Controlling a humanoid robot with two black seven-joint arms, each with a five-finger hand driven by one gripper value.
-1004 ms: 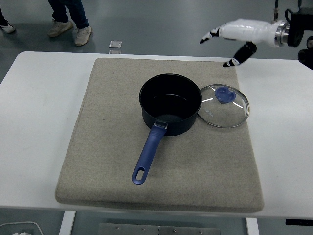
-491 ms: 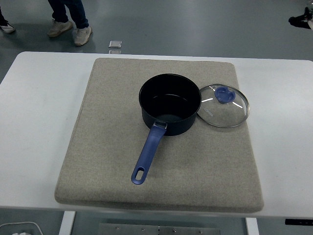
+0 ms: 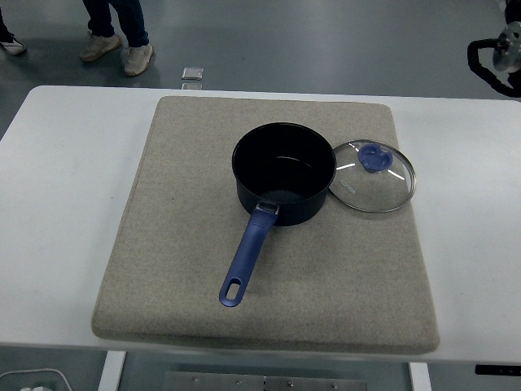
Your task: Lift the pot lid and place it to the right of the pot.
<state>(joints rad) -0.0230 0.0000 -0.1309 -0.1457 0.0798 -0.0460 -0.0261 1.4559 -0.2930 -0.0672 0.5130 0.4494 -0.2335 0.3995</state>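
Grey floor behind, with a person's legs and shoes (image 3: 114,37) at top left. White tabletop (image 3: 65,204) carries a big beige mat (image 3: 179,269). Dark pot (image 3: 284,173) sits mid-mat, uncovered, blue handle (image 3: 247,259) pointing to the near edge. Glass lid (image 3: 372,176) lies flat on the mat just right of the pot, its rim touching or nearly touching the pot wall, blue knob (image 3: 375,158) up. Bit of the right arm (image 3: 498,55) shows at the top right corner; can't tell whether the hand's fingers are apart or together. Small silvery object (image 3: 192,77) on the floor beyond the tabletop.
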